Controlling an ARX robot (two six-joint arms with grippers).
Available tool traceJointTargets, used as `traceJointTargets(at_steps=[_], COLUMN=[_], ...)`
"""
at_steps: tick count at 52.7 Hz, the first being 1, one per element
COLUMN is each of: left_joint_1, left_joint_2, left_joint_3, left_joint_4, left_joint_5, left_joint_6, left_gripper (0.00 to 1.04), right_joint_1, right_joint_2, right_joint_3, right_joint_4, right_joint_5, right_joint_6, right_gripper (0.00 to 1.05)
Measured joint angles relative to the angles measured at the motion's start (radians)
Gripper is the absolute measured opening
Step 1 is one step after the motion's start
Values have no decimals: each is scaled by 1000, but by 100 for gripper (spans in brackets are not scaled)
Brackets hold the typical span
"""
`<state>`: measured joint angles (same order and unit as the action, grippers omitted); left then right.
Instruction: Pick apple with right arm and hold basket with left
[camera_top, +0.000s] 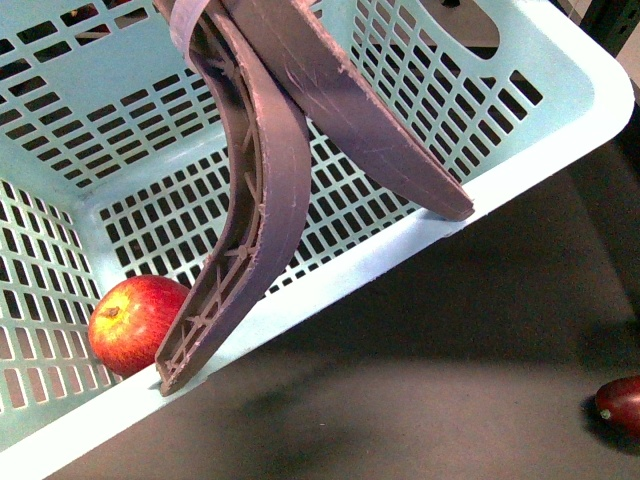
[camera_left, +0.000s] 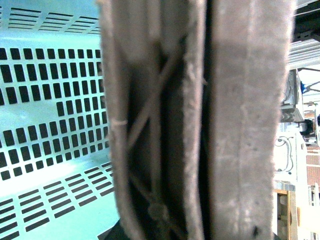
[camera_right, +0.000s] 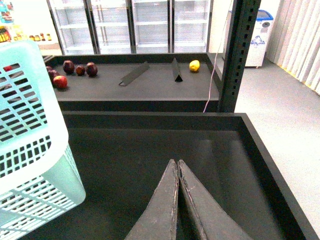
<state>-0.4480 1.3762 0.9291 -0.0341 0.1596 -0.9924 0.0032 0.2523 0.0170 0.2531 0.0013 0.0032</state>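
Note:
The aqua basket (camera_top: 420, 235) hangs tilted and fills the front view, its two brown handles (camera_top: 260, 200) folded together across it. The red apple (camera_top: 135, 322) lies inside it in the low near corner. In the left wrist view the handles (camera_left: 240, 125) fill the picture, blurred and very close, with the basket's slotted wall (camera_left: 50, 100) behind; my left gripper is shut on the basket, its fingers not distinguishable. My right gripper (camera_right: 177, 162) is shut and empty above the dark tray floor, with the basket (camera_right: 30, 150) off to one side.
A dark maroon fruit (camera_top: 622, 403) lies on the dark surface at the front view's right edge. The tray's raised rim (camera_right: 270, 165) bounds the right gripper's side. Beyond stand a black post (camera_right: 240, 55), a shelf with several dark red fruits (camera_right: 75, 69) and a yellow fruit (camera_right: 194, 65).

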Motion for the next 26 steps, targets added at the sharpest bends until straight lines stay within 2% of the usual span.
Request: traceJointTargets(at_steps=[17,22,26], left_joint_1=[0,0,0], left_joint_2=[0,0,0], left_joint_3=[0,0,0], left_joint_4=[0,0,0], left_joint_5=[-1,0,-2], left_joint_6=[0,0,0], left_gripper=[14,14,14], right_joint_1=[0,0,0], right_joint_2=[-78,-214,-243], right_joint_3=[0,0,0], right_joint_4=[-78,-240,-249], right_joint_5=[0,0,1], right_joint_6=[0,0,0], right_gripper=[2,2,2])
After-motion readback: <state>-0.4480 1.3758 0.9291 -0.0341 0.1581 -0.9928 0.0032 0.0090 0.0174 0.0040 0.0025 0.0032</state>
